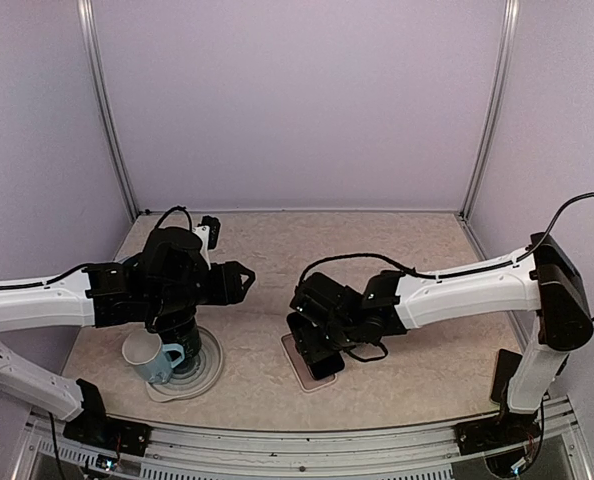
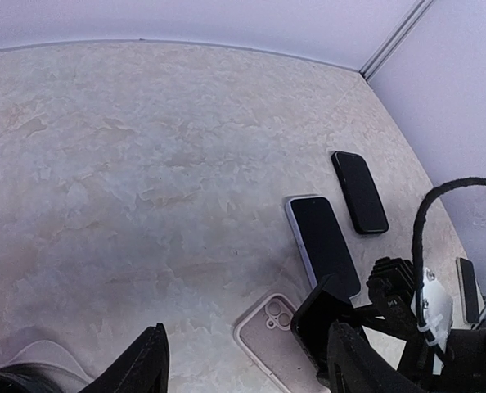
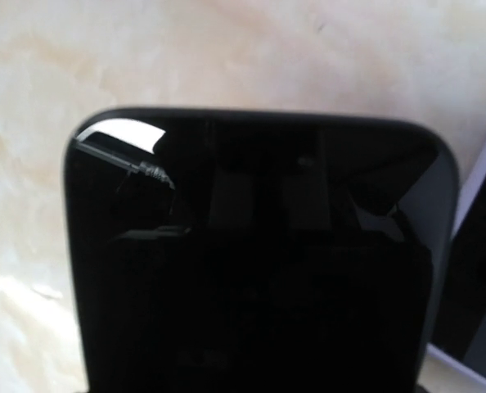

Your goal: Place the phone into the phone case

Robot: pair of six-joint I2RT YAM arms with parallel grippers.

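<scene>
One set of jaws is in use. My right jaws are clamped on the phone (image 2: 312, 323) and hold it tilted, lower end down, directly over the phone case (image 2: 263, 332). The case lies flat on the surface (image 2: 145, 164) between my two arms. Whether the phone's lower edge already touches the case cannot be determined from any view. My left jaws stand apart with nothing between them, raised above the mug (image 1: 147, 355) and its plate (image 1: 209, 372), pointing toward the case.

Hazards from this position:

1. Case sliding. Nothing pins the case. If I press the phone down at an angle, the case may skid across the surface instead of accepting it.
2. Corner jam. A skewed entry could catch one corner on the case rim and leave the phone sitting proud.
3. Wrong end. The camera opening of the case is visible, but which end of the phone carries the lens is not. A reversed phone would not seat properly.
4. Slip. The glass face is glossy and could shift in my grip under pressing load.
5. Collision. A lilac-edged phone (image 2: 323, 244) lies just beside the case, with a black phone (image 2: 360, 191) beyond it. A wide sweep could knock either.

Markings: no brand, label or writing is legible. The screen is dark and shows reflections only.
</scene>
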